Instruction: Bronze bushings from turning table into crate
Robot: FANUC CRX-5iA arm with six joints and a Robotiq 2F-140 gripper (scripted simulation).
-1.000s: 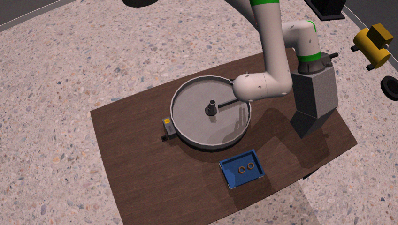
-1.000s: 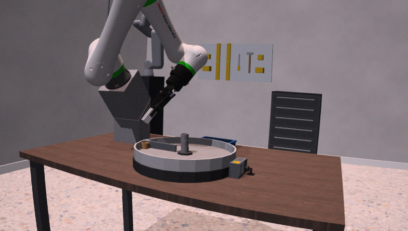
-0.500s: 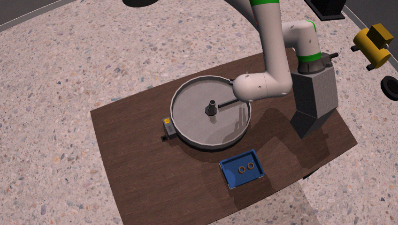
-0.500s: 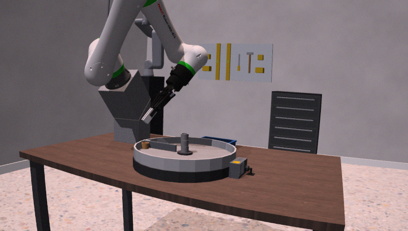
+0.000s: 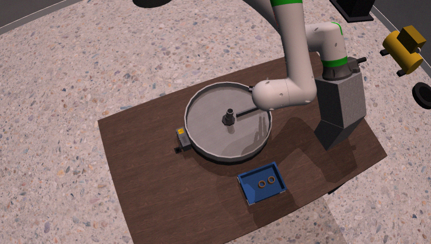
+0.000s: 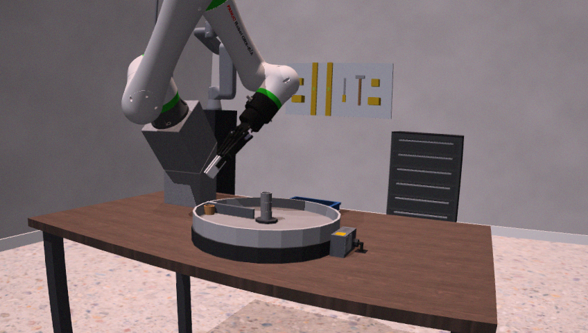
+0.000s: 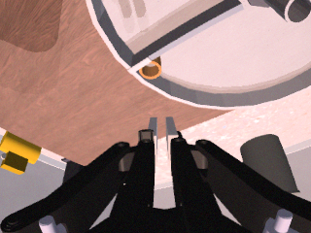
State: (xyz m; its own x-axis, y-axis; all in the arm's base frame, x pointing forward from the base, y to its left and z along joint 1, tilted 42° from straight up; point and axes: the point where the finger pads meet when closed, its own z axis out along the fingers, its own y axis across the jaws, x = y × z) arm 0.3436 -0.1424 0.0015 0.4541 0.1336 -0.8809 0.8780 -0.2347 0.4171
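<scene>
A round grey turning table (image 5: 227,122) with a centre post (image 5: 228,116) and a grey guide bar (image 6: 233,209) stands on the brown table. One bronze bushing (image 7: 151,69) stands upright on the turning table at its rim, against the end of the bar; it also shows in the exterior view (image 6: 209,209). Two bronze bushings (image 5: 261,183) (image 5: 271,179) lie in the blue crate (image 5: 262,185). My gripper (image 6: 215,166) hangs tilted well above the rim near the bushing, slightly open and empty; it also shows in the wrist view (image 7: 161,128). I see no steel bushings.
A small grey box with a yellow label (image 5: 182,139) sits at the turning table's edge. The arm's grey pedestal (image 5: 340,109) stands at the table's back. A dark drawer cabinet (image 6: 424,175) and a wall tool board (image 6: 342,89) lie beyond the table.
</scene>
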